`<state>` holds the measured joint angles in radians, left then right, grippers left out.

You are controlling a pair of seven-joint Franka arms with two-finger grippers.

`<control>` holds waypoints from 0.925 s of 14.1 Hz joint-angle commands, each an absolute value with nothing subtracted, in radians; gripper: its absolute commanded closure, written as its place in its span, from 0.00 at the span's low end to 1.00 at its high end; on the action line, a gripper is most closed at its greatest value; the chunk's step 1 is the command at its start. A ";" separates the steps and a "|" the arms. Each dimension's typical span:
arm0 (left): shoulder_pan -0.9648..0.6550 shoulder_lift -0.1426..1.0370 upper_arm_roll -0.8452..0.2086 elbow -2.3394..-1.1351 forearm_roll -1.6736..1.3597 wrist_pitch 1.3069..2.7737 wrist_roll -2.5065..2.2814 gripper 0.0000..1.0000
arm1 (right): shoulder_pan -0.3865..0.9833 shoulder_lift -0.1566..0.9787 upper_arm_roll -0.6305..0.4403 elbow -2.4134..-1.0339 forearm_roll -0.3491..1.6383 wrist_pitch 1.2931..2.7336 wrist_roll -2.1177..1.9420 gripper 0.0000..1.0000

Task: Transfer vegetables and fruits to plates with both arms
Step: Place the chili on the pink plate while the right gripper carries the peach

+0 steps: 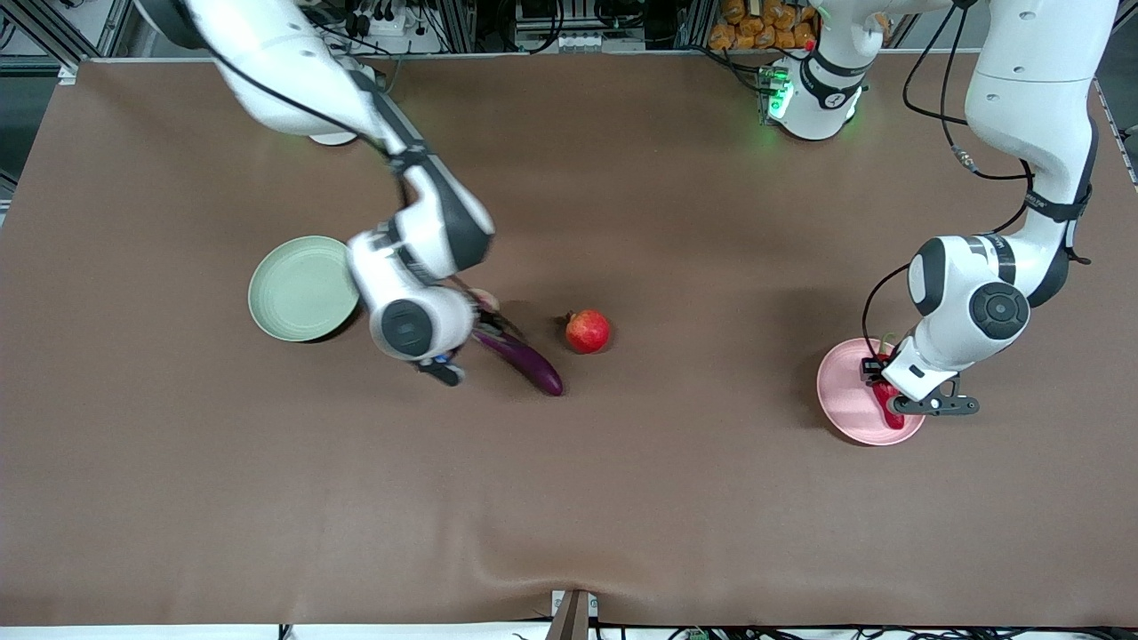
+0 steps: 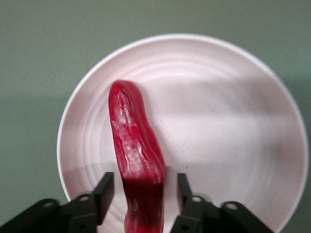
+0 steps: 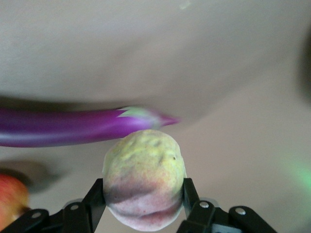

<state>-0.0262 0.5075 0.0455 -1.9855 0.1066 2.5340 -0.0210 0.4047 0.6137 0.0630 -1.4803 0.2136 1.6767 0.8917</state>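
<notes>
Red chili pepper (image 2: pixel 138 160) is flanked on the pink plate (image 2: pixel 233 121) by the parted left tool (image 2: pixel 141 194), while the mottled fruit (image 3: pixel 145 177) is clamped by the right tool (image 3: pixel 144 201) beside the eggplant (image 3: pixel 68 127).

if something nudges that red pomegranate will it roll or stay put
The pomegranate looks round and sits free on the flat brown table, so it would probably roll. Its shiny skin may be slippery in narrow jaws, and its small crown might stop it.

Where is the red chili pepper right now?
The chili pepper lies on the pink plate at the left arm's end of the table, between the left gripper's opened fingers.
</notes>
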 commanded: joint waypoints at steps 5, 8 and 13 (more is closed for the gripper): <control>-0.130 0.417 0.032 -1.912 0.117 2.469 -0.137 0.00 | 0.088 0.338 0.072 -1.826 0.101 1.599 0.276 1.00; -0.188 0.431 -0.021 -1.766 0.115 2.272 -0.343 0.00 | -0.004 0.290 0.071 -2.028 0.091 1.799 0.111 1.00; -0.380 0.457 -0.026 -1.663 0.115 2.191 -0.665 0.00 | -0.135 0.258 0.064 -2.184 0.031 1.906 -0.079 1.00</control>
